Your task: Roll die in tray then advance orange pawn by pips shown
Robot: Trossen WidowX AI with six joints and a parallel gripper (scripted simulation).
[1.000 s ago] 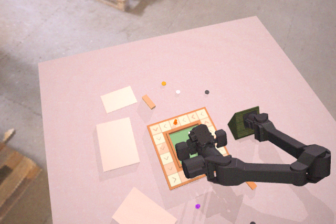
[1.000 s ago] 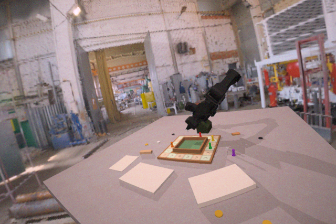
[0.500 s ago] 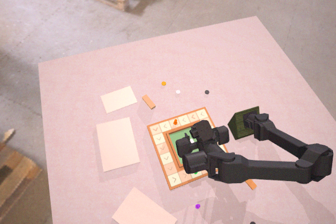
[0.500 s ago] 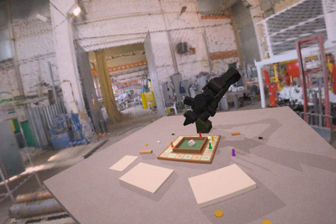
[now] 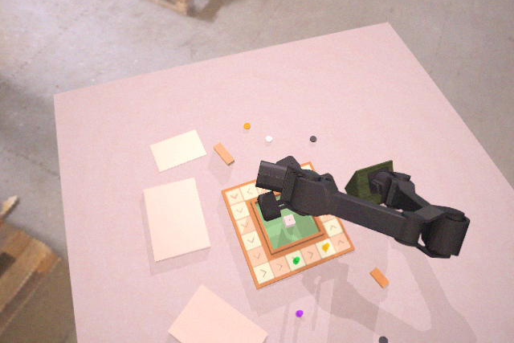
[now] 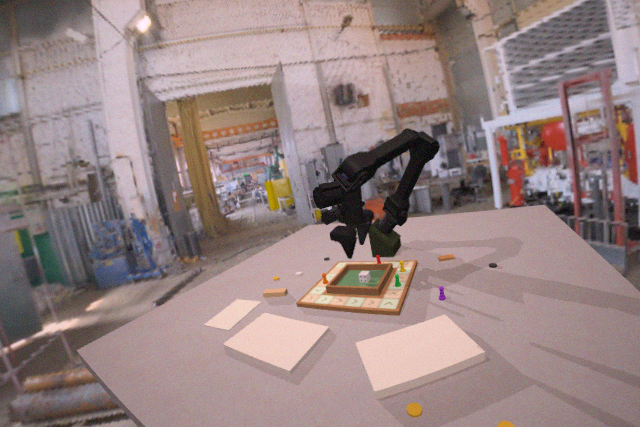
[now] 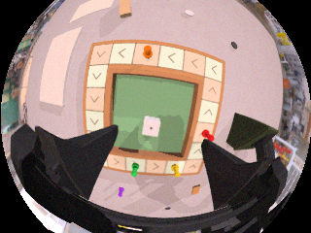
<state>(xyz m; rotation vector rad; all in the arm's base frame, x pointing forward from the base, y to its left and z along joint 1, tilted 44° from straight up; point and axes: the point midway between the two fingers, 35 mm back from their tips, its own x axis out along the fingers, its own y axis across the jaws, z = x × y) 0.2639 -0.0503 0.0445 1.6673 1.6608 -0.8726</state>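
The white die is within the outline of the green-floored tray, a single pip facing up. I cannot tell whether it is at rest. My gripper is wide open and empty above the tray, with the die clear below its fingers. The orange pawn stands upright on the board's far row in the wrist view, third square from the left corner, where arrows point left. The arm hides it in the top view.
Green pawn, yellow pawn and red pawn stand on the board. A purple pawn stands off it. Pale slabs, orange blocks and small discs lie around.
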